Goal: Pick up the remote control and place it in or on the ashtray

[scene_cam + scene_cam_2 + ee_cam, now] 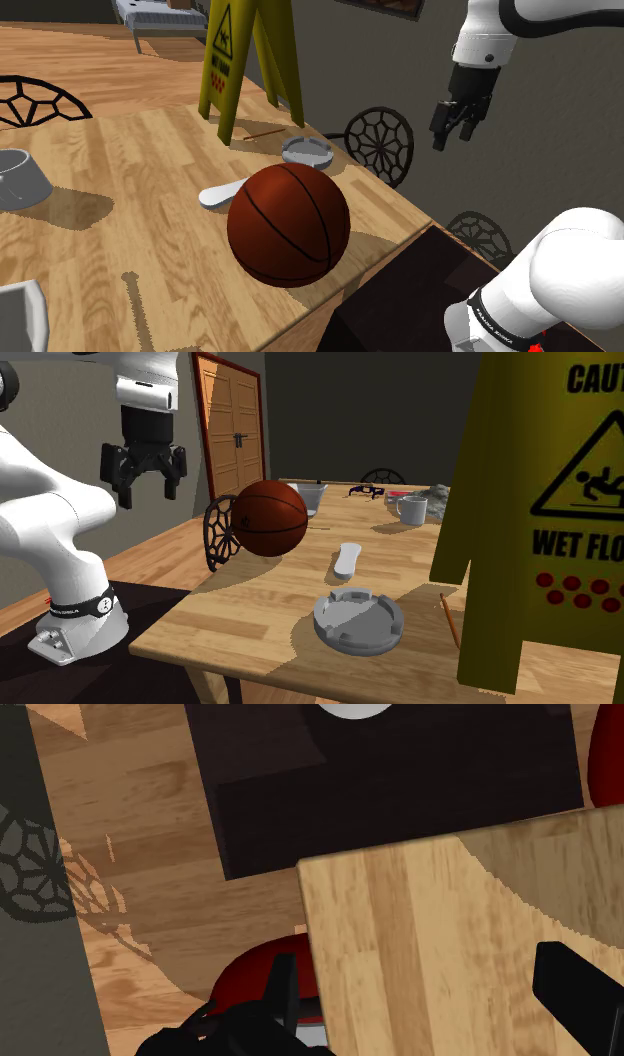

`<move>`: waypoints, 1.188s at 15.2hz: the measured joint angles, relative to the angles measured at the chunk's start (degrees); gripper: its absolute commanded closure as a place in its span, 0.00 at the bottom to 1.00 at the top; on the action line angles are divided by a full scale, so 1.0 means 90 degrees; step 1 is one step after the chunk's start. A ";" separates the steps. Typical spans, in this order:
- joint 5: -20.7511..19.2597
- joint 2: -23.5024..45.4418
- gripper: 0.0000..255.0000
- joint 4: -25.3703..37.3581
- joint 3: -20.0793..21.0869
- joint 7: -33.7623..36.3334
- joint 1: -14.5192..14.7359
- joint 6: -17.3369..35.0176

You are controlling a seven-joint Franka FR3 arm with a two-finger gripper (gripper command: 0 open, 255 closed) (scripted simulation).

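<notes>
While the gripper (453,135) hangs off the table's (130,230) edge, fingers spread on nothing, the pale remote control (222,192) lies on the wood at about nine o'clock from it in the shoulder view, the basketball (288,225) crowding it at four o'clock and the grey ashtray (306,152) at two. Best, I judge, to come down from above, clear of the basketball, jaws set across the remote control's narrow width and straddling it before closing.

Soft, fairly dim light; shadows on the table (150,170) have jagged, stair-stepped edges.
</notes>
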 measured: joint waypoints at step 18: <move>0.1825 0.1450 0.00 -0.0142 0.2413 0.4781 -0.0049 0.2086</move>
